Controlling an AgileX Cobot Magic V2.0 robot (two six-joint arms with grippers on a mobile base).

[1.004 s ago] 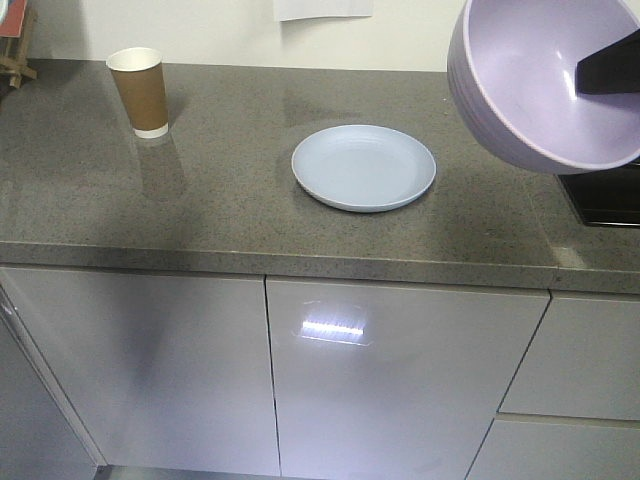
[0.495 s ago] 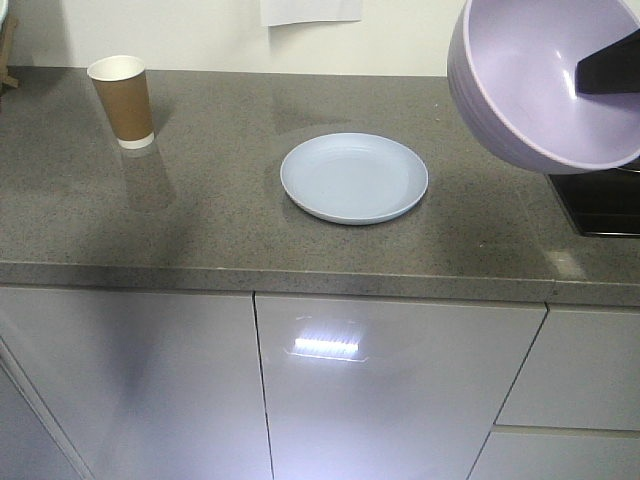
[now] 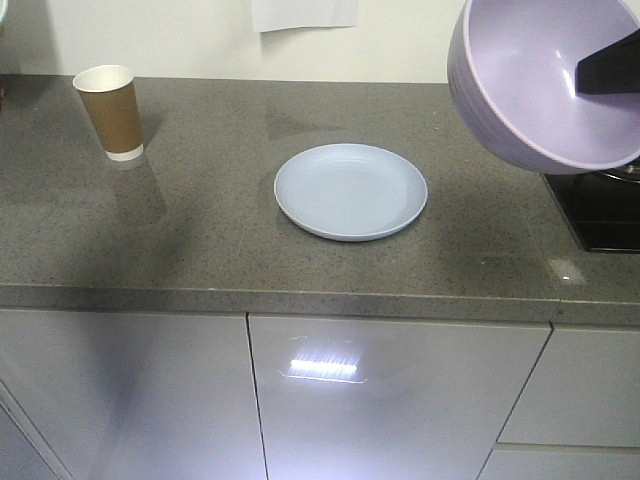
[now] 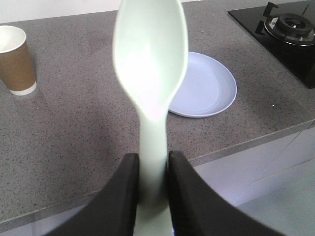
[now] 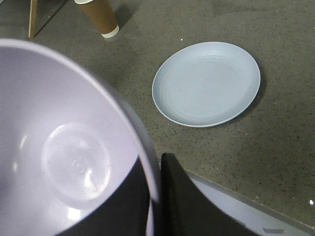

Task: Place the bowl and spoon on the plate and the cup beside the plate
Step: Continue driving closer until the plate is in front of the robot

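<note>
The pale blue plate (image 3: 351, 191) (image 4: 206, 88) (image 5: 206, 83) lies flat on the grey counter, nothing on it. The brown paper cup (image 3: 108, 112) (image 4: 15, 60) (image 5: 100, 16) stands upright far left of the plate. My right gripper (image 5: 155, 196) is shut on the rim of the lavender bowl (image 3: 540, 75) (image 5: 59, 147), held tilted in the air to the right of the plate; one black finger (image 3: 608, 65) shows inside the bowl. My left gripper (image 4: 151, 162) is shut on the handle of the mint-green spoon (image 4: 150, 64), scoop pointing up and away, in front of the counter edge.
A black gas hob (image 3: 600, 205) (image 4: 285, 34) sits on the counter at the right. A white paper (image 3: 305, 14) hangs on the back wall. Glossy cabinet doors (image 3: 390, 400) run below the counter edge. A wooden stand (image 5: 33, 19) is by the cup.
The counter, plate and cup have shifted down and left in the front view, so the camera has moved. The bowl keeps its place in that view.
</note>
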